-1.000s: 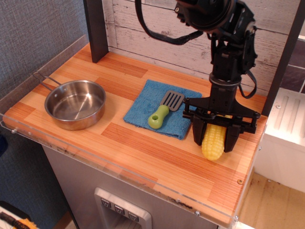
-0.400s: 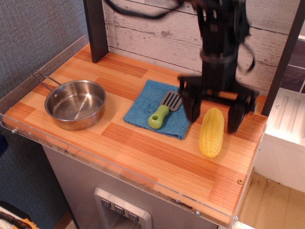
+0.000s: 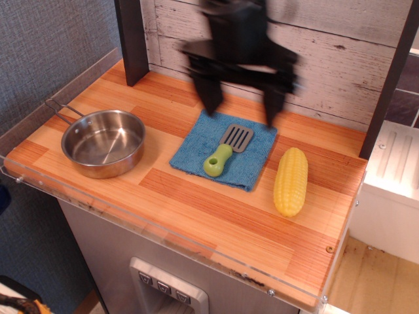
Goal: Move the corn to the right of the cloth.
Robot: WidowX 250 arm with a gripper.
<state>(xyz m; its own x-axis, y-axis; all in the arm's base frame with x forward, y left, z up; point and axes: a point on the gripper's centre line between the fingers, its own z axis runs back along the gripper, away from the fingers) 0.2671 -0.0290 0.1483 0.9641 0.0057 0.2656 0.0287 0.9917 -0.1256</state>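
The yellow corn lies on the wooden table just right of the blue cloth, close to it but free of the gripper. A green-handled spatula lies on the cloth. My gripper is blurred, raised well above the table over the cloth's back edge. Its two dark fingers hang down spread wide apart and hold nothing.
A steel pan stands at the left of the table. A dark post and a white plank wall stand behind. The table's right edge is close beyond the corn, with a white unit beside it.
The gripper let go of the corn, opened wide, then rose and moved left and back to above the cloth. The corn stays lying right of the cloth.
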